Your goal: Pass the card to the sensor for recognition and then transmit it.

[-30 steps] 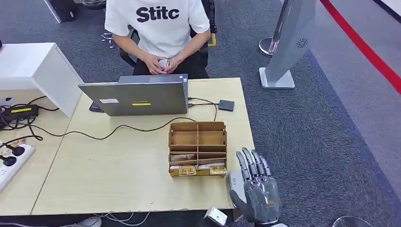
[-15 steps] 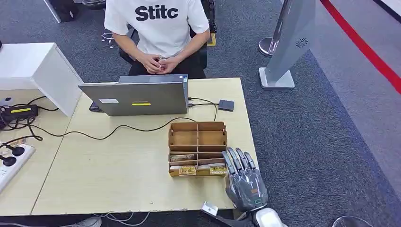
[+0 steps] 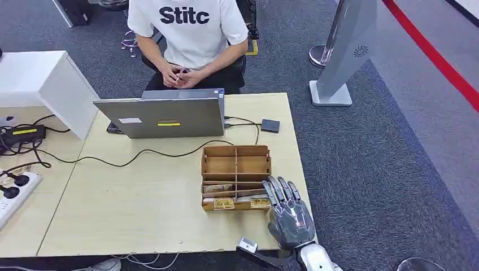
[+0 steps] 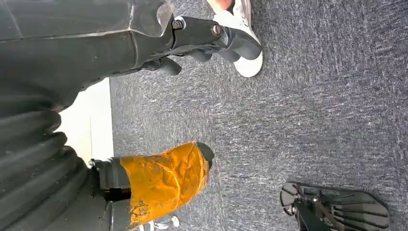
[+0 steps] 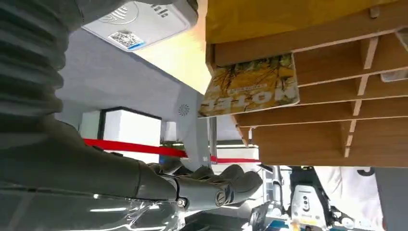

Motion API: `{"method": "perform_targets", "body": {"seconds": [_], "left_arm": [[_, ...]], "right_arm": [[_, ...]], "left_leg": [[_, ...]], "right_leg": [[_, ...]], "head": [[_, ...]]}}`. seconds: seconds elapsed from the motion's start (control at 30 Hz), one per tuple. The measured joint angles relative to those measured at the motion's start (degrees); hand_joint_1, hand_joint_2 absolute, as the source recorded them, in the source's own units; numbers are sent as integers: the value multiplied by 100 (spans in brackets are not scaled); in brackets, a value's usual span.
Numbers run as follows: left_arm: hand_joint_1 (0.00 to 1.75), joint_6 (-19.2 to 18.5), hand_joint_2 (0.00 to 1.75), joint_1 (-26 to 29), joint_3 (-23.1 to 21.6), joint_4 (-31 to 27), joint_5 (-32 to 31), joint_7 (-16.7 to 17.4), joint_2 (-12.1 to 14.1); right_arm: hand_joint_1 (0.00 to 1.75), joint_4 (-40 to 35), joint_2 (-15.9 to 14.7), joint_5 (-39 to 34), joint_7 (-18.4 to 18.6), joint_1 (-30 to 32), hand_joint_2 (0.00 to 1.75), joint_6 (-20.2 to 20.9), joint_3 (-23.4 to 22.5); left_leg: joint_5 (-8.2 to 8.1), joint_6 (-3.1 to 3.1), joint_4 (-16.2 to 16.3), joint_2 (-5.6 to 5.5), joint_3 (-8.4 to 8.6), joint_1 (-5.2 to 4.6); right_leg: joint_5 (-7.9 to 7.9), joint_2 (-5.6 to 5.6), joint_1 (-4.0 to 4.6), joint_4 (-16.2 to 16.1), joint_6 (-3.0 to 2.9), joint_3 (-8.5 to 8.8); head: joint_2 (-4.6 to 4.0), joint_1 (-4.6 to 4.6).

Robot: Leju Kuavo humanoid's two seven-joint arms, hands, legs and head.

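A wooden divided box (image 3: 236,161) stands on the table (image 3: 141,209). Yellow cards (image 3: 260,203) stand in its front slots. My right hand (image 3: 290,217) lies at the table's front right corner, fingers stretched out and reaching the box's front right corner, holding nothing. In the right wrist view a yellow card printed HOTEL (image 5: 250,86) sticks out of the box (image 5: 337,139), the dark fingers (image 5: 211,185) are apart from it, and a white card reader (image 5: 139,21) lies close by. My left hand (image 4: 192,33) hangs over the carpet with nothing in it.
A person (image 3: 189,34) sits behind an open laptop (image 3: 161,117) at the table's far edge. A small black box (image 3: 270,125) on a cable lies to the laptop's right. Cables and a power strip (image 3: 14,195) are at the left. A white stand (image 3: 339,56) rises at the back right.
My right hand has moved left and forward to the box's front right corner, covering the white reader seen beside it earlier. The person's hands have shifted slightly.
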Motion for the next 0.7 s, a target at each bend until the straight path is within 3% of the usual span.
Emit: {"method": "perform_targets", "body": {"seconds": [0.7], "left_arm": [[0,0,175,-6,0,0,-59,0,0]], "right_arm": [[0,70,199,66,-181,-106,175,-17,-105]], "left_leg": [[0,0,0,0,0,0]], "right_leg": [[0,0,0,0,0,0]], "head": [[0,0]]}}
